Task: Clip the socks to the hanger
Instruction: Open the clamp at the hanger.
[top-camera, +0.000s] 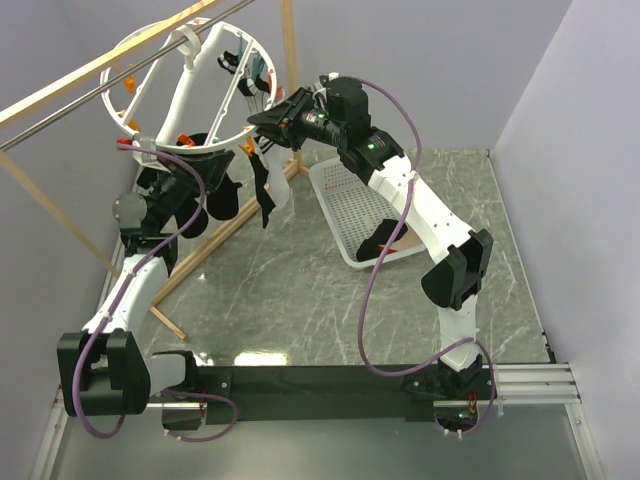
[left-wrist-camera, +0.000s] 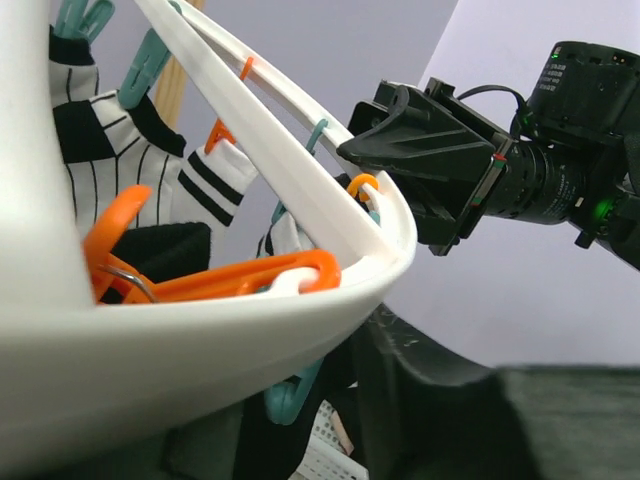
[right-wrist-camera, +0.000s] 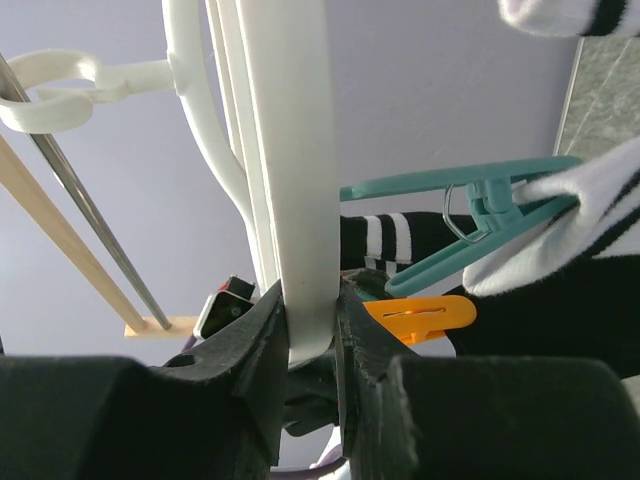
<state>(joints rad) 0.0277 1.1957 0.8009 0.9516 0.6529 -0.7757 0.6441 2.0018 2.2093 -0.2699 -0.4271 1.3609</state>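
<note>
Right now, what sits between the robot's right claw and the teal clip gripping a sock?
An orange clip, seen in the right wrist view, below the teal clip; the right gripper is clamped on the hanger.

The overhead view sits high behind the two arm bases and looks down and forward over the whole table (top-camera: 300, 290). It is far enough off to take in both arms and the hanger (top-camera: 185, 95) at upper left.

The left wrist view is pressed close under the hanger (left-wrist-camera: 200, 340), facing up and across it. Its own finger (left-wrist-camera: 450, 410) is a dark blur at the bottom, and past the rim it catches the right gripper (left-wrist-camera: 365, 150).

The right wrist view looks up along its fingers (right-wrist-camera: 255, 340), with the hanger (right-wrist-camera: 300, 200) tight between them, toward the hook (right-wrist-camera: 50, 95) and rail (right-wrist-camera: 90, 220) beyond.

All three views share the hanger. The overhead and left wrist views share the right gripper (top-camera: 268, 115).
</note>
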